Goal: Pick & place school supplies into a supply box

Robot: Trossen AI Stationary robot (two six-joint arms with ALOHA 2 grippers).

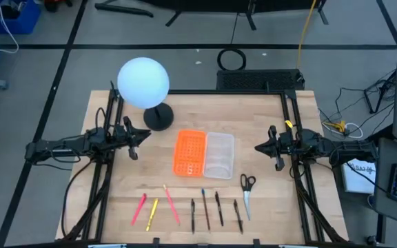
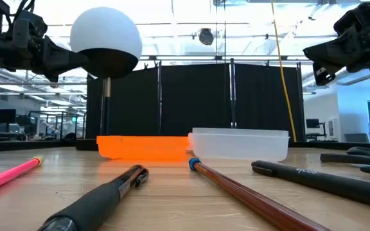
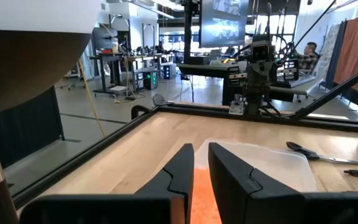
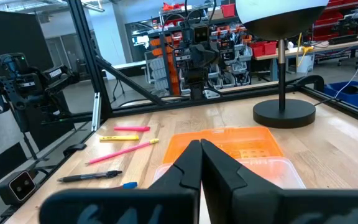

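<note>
Left end effector (image 1: 138,135) hovers over the left side of the surface (image 1: 267,117), fingers slightly apart, holding nothing. Right end effector (image 1: 260,147) hovers on the right side, fingers closed together, empty. Clear supply box (image 1: 219,155) sits mid-surface, touching the orange tray (image 1: 190,152) on its left, nothing visible inside. Pens and pencils (image 1: 185,207) lie in a row along the front edge; scissors (image 1: 247,193) at the row's right end. White globe lamp (image 1: 144,83) stands behind the left arm.

Robotics lab, workbenches (image 3: 123,62), monitors (image 3: 229,25), red parts bins (image 4: 347,25)
</note>
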